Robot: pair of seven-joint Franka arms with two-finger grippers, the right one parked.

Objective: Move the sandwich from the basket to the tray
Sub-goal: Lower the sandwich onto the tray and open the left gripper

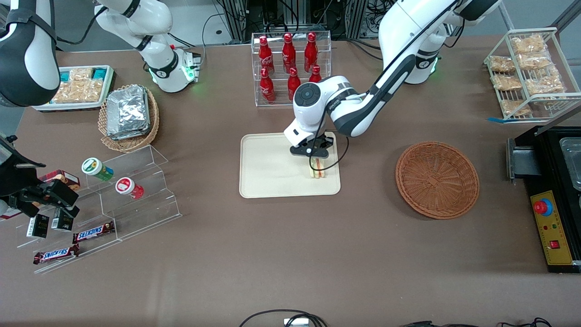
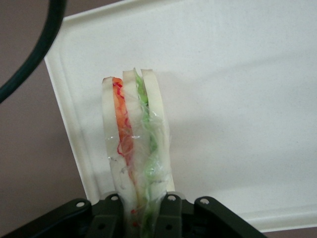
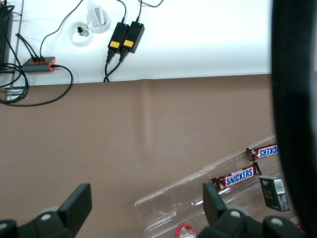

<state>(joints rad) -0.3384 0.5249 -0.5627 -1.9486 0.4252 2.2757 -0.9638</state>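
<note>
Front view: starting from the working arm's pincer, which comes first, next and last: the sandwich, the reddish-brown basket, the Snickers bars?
The pincer hangs over the tray.
1. Sandwich: gripped in the pincer, over the tray.
2. Reddish-brown basket: beside the tray, toward the working arm's end.
3. Snickers bars: toward the parked arm's end.

The front view looks steeply down over the whole table (image 1: 290, 254). The left wrist view sits close above the tray (image 2: 247, 74), which both share; the right wrist view apparently faces the table's edge.
</note>
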